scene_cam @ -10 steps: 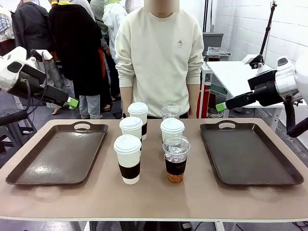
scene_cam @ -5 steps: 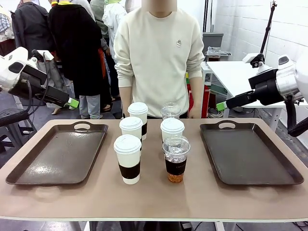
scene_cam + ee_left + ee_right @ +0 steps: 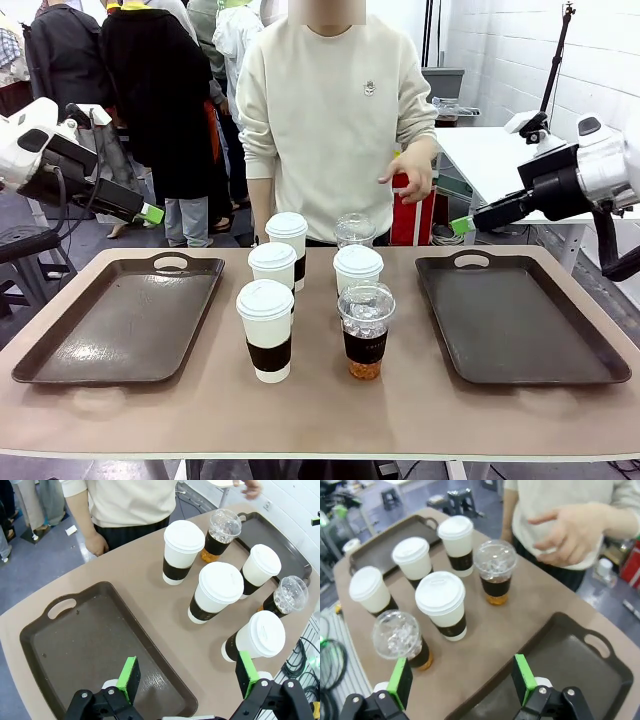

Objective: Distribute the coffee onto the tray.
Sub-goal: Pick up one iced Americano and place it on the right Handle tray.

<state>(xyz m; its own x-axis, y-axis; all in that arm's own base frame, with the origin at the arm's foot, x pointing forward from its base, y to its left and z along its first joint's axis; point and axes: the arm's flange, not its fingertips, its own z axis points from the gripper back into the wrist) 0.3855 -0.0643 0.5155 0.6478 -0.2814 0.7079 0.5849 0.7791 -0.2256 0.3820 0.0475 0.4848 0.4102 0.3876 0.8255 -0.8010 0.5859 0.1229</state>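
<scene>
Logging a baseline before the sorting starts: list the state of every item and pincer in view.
Left tray: empty, flat on the table.
Right tray: empty, flat on the table.
Four paper cups: upright, lidded, sleeved, on the table between the trays.
Two iced coffee cups: upright, dome lids on, between the trays.
Left pincer: open, holding nothing.
Right pincer: open, holding nothing.
Person's hand: held in the air, empty.
</scene>
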